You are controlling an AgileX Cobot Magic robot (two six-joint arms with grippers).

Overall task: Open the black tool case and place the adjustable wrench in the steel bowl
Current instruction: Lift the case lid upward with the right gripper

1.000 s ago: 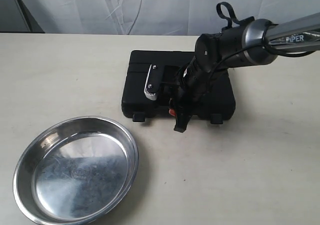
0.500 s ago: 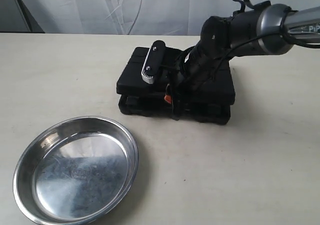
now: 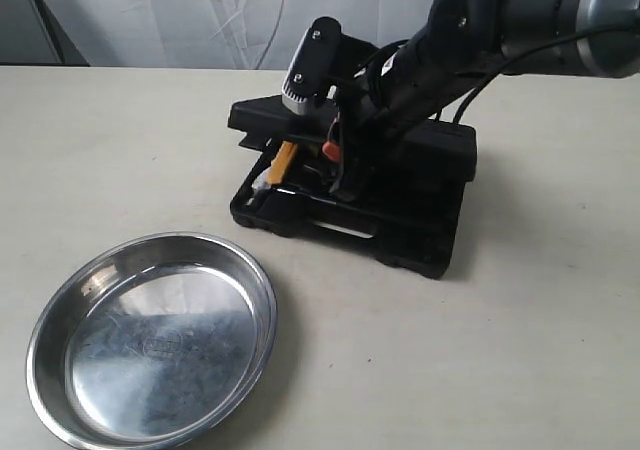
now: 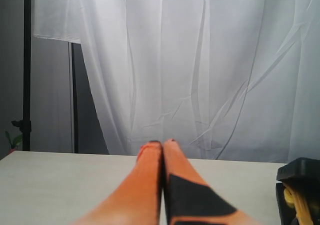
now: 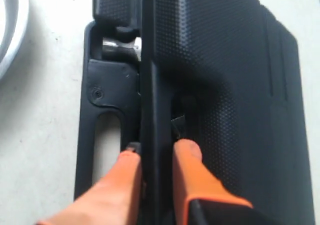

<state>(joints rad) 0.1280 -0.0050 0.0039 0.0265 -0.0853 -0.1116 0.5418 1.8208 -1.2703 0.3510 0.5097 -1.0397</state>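
The black tool case (image 3: pixel 400 242) lies at mid-table with its lid (image 3: pixel 445 152) raised partway. My right gripper (image 3: pixel 336 168) is shut on the lid's front edge (image 5: pixel 150 85), one orange finger on each side (image 5: pixel 156 152). In the gap a yellow handle (image 3: pixel 283 162) and a bit of shiny metal (image 5: pixel 120 47) show. The adjustable wrench itself I cannot make out. The steel bowl (image 3: pixel 150 315) sits in front of the case and to its left, with nothing in it. My left gripper (image 4: pixel 162 144) is shut on nothing, high over the table, outside the exterior view.
A white curtain (image 3: pixel 250 15) hangs behind the table. The right arm (image 3: pixel 520 20) reaches in from the upper right over the case. In the left wrist view the case's corner (image 4: pixel 300 170) with the yellow handle (image 4: pixel 292 200) shows.
The case lid has gone from shut to partly raised. My right gripper rose with its front edge, and the base shifted a little on the table.
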